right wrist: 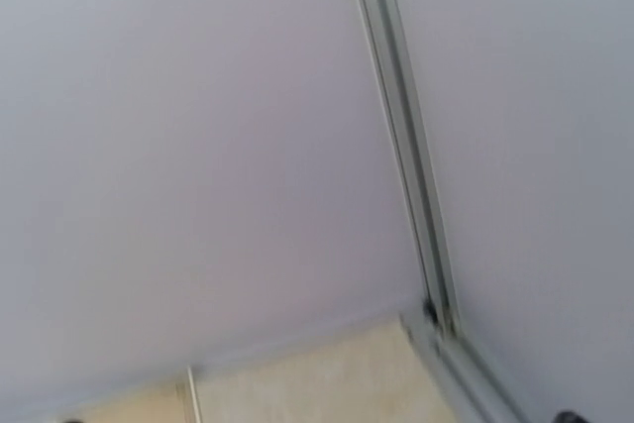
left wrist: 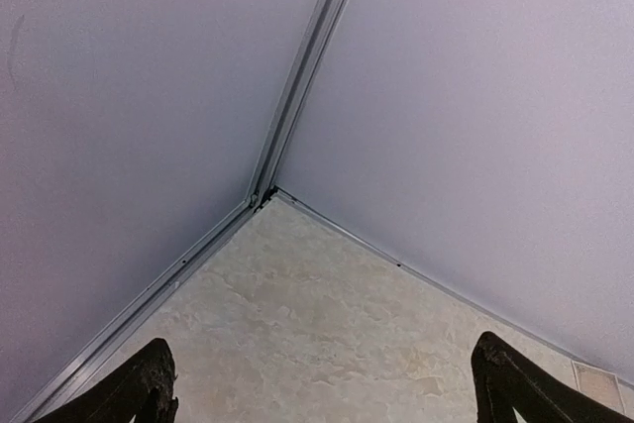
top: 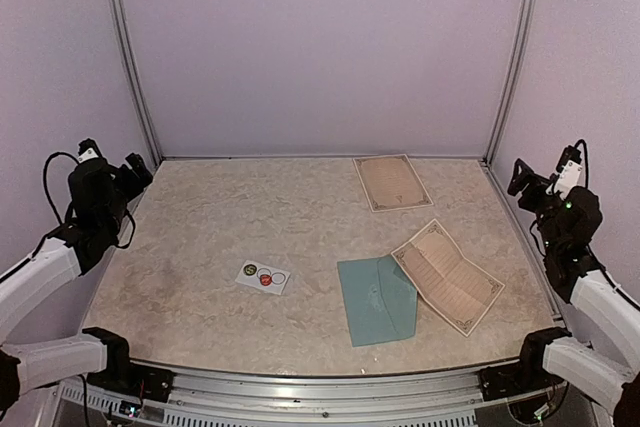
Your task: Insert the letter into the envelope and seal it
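Observation:
The teal envelope (top: 377, 299) lies flat on the table near the front, right of centre. A tan letter (top: 447, 275) with a printed border and a crease lies askew beside it, its left edge touching the envelope's right side. My left gripper (top: 138, 171) hangs raised at the far left, well away from both. In the left wrist view its dark fingertips (left wrist: 149, 388) stand far apart, so the left gripper (left wrist: 322, 393) is open and empty over bare table. My right gripper (top: 522, 177) is raised at the far right, open and holding nothing.
A second tan bordered sheet (top: 391, 182) lies flat at the back right. A small white card with round stickers (top: 264, 276) sits left of the envelope. Lilac walls with metal corner posts (left wrist: 297, 96) (right wrist: 406, 175) enclose the table (top: 220, 227).

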Controlling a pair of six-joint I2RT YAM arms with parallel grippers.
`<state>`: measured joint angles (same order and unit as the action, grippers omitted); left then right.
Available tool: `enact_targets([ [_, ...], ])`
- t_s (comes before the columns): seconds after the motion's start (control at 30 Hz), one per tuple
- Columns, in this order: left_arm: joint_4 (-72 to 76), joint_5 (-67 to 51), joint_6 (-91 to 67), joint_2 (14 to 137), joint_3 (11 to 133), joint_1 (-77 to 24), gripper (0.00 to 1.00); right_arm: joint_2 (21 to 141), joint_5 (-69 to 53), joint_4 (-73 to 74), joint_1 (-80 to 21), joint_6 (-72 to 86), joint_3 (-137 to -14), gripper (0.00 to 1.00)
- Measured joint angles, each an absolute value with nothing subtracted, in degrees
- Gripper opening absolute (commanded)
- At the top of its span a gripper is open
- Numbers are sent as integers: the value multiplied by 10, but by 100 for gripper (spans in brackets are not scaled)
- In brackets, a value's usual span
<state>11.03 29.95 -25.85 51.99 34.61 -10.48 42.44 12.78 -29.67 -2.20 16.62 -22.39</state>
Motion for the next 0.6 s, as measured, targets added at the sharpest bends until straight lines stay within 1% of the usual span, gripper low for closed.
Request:
enact_targets([
  [0.17,45,284,-272,515,347,-106,99,429,102,-208,-22,185,-228,100],
  [0.27,25,256,-282,509,348,-114,99,466,52,-157,-22,193,-261,98],
  [0.33,21,237,-286,502,348,-136,99,493,18,-137,-26,202,-281,98],
  [0.43,24,213,-304,495,348,-207,99,540,-40,-121,-57,228,-297,96],
  [0.6,64,202,-361,538,347,-364,99,635,-93,-102,-184,281,-296,94],
])
